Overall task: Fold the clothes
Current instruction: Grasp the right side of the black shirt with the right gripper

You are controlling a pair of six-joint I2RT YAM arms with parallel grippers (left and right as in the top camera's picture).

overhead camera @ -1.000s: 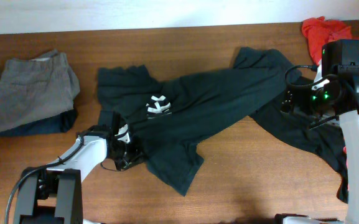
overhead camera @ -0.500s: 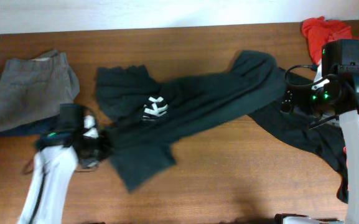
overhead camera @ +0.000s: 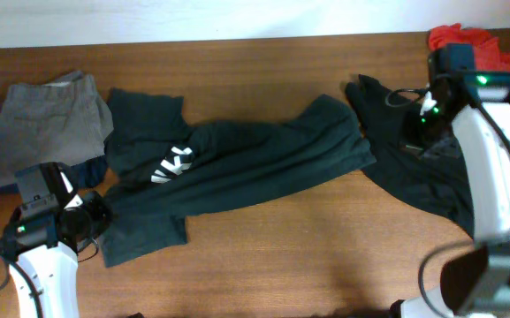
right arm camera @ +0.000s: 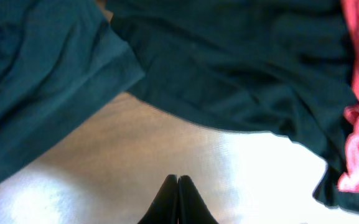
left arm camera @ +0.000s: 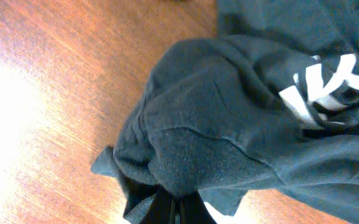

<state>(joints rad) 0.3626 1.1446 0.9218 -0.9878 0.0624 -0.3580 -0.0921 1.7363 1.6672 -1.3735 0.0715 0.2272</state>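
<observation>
The clothes, a black T-shirt (overhead camera: 263, 163) with a white print (overhead camera: 171, 165), lie stretched in a long band across the middle of the table. My left gripper (overhead camera: 95, 218) is at the shirt's lower-left corner, shut on a bunched fold of the black T-shirt (left arm camera: 229, 124); its fingertips (left arm camera: 178, 202) are half buried in cloth. The print (left arm camera: 328, 81) shows at the right of the left wrist view. My right gripper (right arm camera: 177, 182) is shut and holds nothing, hovering over the other dark garment just off the shirt's right end (right arm camera: 42, 74).
Grey trousers (overhead camera: 47, 128) lie on dark cloth at the far left. A red shirt (overhead camera: 458, 40) sits at the back right corner. Another dark garment (overhead camera: 414, 177) is spread under my right arm. Bare wooden table (overhead camera: 325, 256) runs along the front.
My left gripper has dragged the shirt leftward, stretching it out. My right gripper has shut and moved down a little.
</observation>
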